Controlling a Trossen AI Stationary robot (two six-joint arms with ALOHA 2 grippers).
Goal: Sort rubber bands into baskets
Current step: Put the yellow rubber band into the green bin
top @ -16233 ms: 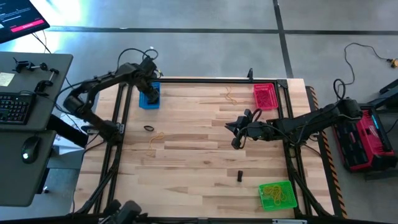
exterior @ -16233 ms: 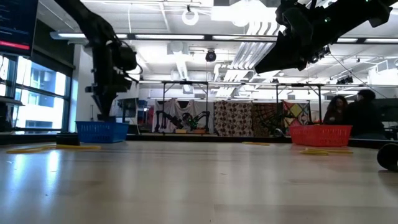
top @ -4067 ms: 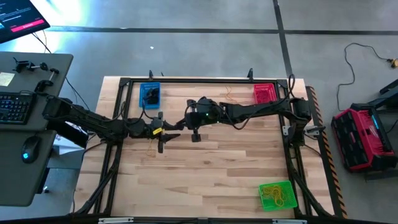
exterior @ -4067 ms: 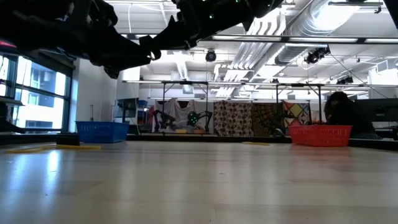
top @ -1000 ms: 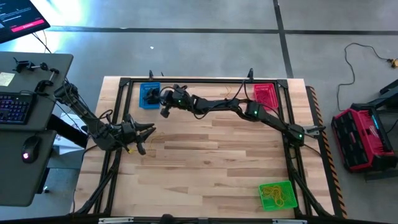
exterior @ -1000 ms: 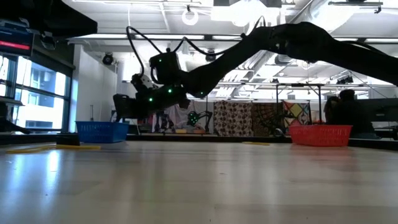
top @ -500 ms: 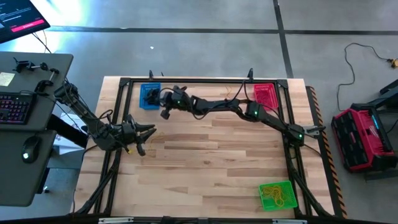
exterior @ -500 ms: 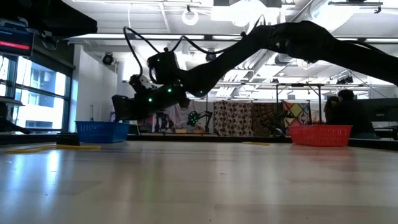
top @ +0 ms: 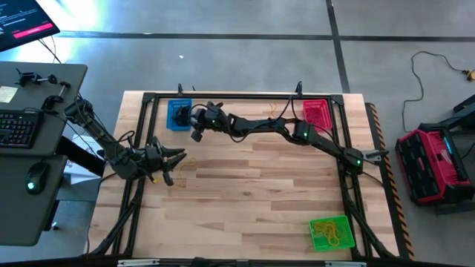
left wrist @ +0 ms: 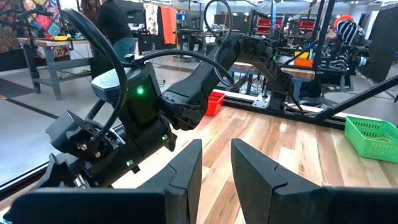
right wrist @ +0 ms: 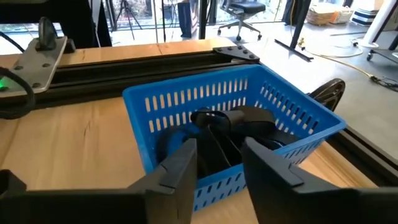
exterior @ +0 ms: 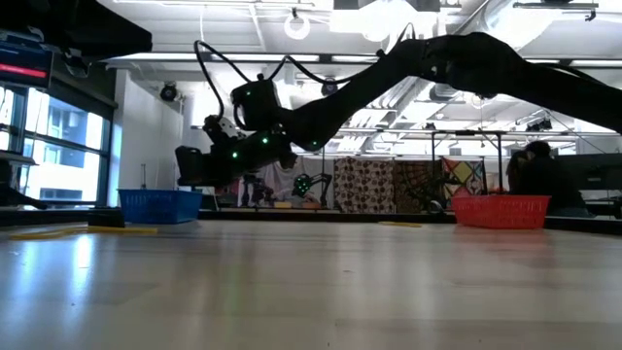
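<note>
The blue basket (top: 178, 115) stands at the table's far left and holds black rubber bands (right wrist: 230, 121). My right arm reaches across the table; my right gripper (right wrist: 221, 165) hangs open just above the basket's near wall, touching nothing. The red basket (top: 315, 113) is at the far right. The green basket (top: 329, 233), at the near right, holds yellow bands. My left gripper (left wrist: 216, 165) waits level at the table's left edge (top: 174, 158), with a gap between its fingers and nothing in it. Loose yellow bands (exterior: 126, 229) lie on the wood.
A black metal frame (top: 245, 96) runs around the table. A desk with a keyboard (top: 22, 126) stands to the left, and a red and black case (top: 430, 163) lies on the floor to the right. People stand in the room beyond the table.
</note>
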